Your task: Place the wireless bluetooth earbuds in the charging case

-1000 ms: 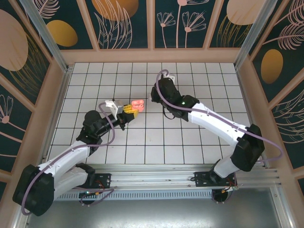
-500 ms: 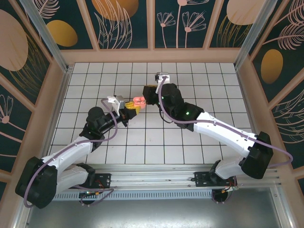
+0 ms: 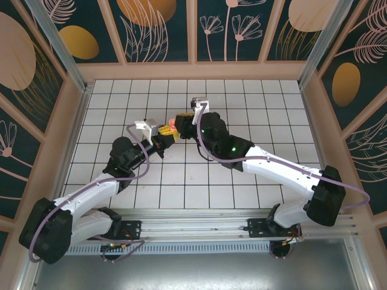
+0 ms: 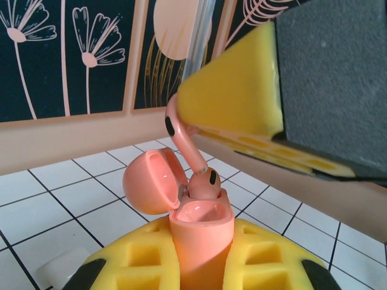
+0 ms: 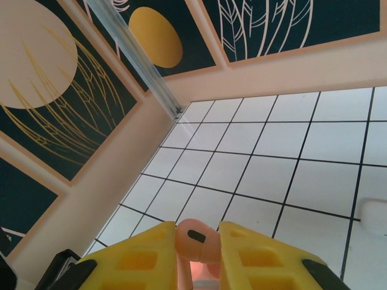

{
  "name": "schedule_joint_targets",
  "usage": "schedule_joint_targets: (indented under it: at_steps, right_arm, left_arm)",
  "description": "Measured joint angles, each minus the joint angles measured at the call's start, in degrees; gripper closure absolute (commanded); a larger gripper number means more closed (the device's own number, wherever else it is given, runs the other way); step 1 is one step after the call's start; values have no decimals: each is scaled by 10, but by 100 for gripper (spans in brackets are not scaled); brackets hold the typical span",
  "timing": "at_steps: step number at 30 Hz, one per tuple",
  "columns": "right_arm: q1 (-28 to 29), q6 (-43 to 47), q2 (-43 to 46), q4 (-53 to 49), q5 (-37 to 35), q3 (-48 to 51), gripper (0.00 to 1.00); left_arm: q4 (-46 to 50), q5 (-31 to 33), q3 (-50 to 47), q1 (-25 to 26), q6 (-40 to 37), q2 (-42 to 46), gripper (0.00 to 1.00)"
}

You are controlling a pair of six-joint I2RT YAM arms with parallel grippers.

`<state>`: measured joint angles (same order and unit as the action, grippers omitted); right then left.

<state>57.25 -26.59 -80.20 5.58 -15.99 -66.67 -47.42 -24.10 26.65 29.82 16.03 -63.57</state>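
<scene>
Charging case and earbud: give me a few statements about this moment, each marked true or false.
1. The left gripper is shut on a salmon-pink charging case. True.
2. The case's lid is closed. False: it is hinged open to one side, and the case's mouth is uncovered.
3. The right gripper grips an earbud between its yellow fingers. True.
4. That earbud is white. False: it is salmon-pink, like the case.
5. The case lies flat on the table. False: it stands upright between the left gripper's fingers, with the earbud's lower end at its mouth.
</scene>
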Motion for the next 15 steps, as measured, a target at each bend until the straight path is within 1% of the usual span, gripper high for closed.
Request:
schedule_joint_targets:
  at_steps: [15]
  right_arm:
    - [6,-21,-14,27,0,2,80]
  left_arm:
    - [-16,40,0,6,11,0,100]
